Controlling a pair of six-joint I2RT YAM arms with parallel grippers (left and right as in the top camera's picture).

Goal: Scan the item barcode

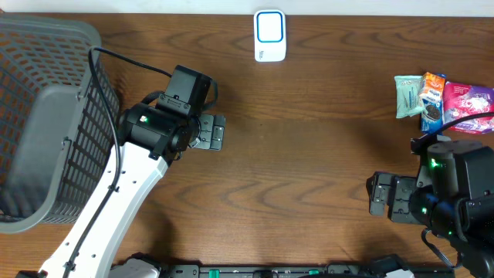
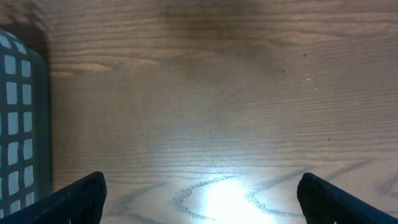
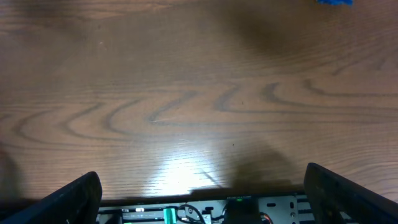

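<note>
Left gripper [image 1: 217, 133] stands with its jaws spread wide and nothing between them. Its wrist view shows only bare wood between the two fingertips. It hangs over the table [image 1: 309, 154] just right of the grey basket [image 1: 46, 116], which fills the left end. Right gripper [image 1: 380, 194] is likewise wide and empty, near the front on the right side, pointing toward the table's centre. Items for scanning: a green packet [image 1: 408, 96], a blue packet [image 1: 432, 104] and a pink packet [image 1: 468, 99], bunched together and touching at the right edge, farther back than the right gripper and apart from its fingers. White scanner [image 1: 270, 35], blue-rimmed on its face, sits at the far edge, centre — well apart from both grippers and from the packets.
</note>
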